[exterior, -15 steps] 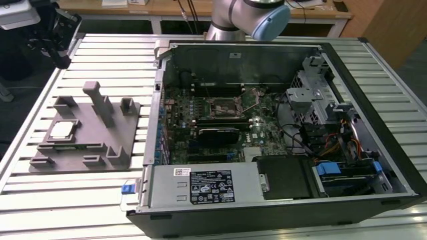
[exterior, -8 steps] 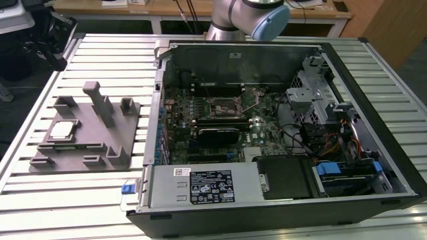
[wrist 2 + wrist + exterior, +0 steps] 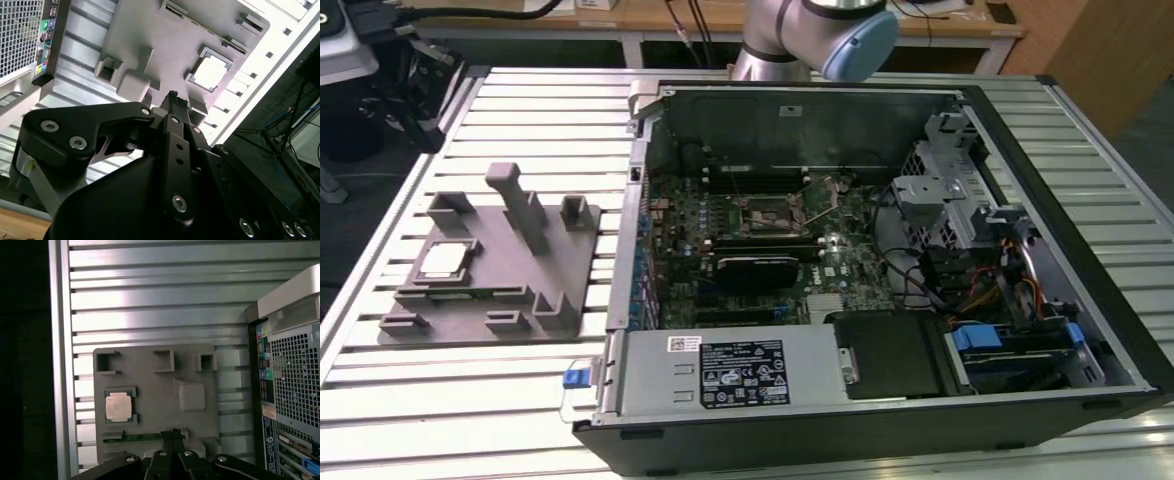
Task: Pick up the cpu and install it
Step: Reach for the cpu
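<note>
The cpu [image 3: 443, 262] is a small silvery square chip lying flat in a raised recess of the grey fixture [image 3: 520, 300], at the exterior view's left. Both wrist views look down on it from well above: the cpu [image 3: 119, 406] sits in its frame on the fixture [image 3: 200, 365], and shows again as the cpu [image 3: 210, 73] on the fixture [image 3: 145, 30]. My gripper [image 3: 173, 432] hangs high over the fixture, off to one side of the chip, and its black fingers meet tip to tip with nothing between them. The gripper [image 3: 173, 96] looks the same from the other wrist camera.
An open computer case [image 3: 1067, 200] lies on the slatted metal table [image 3: 454, 420], with the motherboard socket [image 3: 767, 212] exposed. The case's rear panel [image 3: 290, 380] stands beside the fixture. Upright posts [image 3: 523, 205] rise from the fixture. A green strip [image 3: 135, 437] rests in a fixture slot.
</note>
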{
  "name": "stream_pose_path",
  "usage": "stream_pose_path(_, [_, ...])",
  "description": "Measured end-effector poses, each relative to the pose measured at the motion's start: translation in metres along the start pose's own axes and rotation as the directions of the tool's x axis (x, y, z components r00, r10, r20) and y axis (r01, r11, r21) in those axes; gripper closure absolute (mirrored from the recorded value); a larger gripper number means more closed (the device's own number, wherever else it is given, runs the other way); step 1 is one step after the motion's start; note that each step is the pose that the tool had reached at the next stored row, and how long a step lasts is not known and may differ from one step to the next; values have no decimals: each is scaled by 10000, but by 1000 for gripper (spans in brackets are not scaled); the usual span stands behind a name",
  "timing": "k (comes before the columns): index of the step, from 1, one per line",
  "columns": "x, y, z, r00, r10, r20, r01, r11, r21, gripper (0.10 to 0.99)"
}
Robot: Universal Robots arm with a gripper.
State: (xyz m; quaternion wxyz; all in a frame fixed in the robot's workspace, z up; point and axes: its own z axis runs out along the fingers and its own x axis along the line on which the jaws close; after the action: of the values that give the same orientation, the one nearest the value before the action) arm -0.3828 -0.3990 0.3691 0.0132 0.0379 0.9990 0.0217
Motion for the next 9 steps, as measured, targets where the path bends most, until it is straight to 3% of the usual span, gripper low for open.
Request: stream_pose_path(9, [99, -14, 161, 10000, 0, -7, 0, 10000, 0, 980])
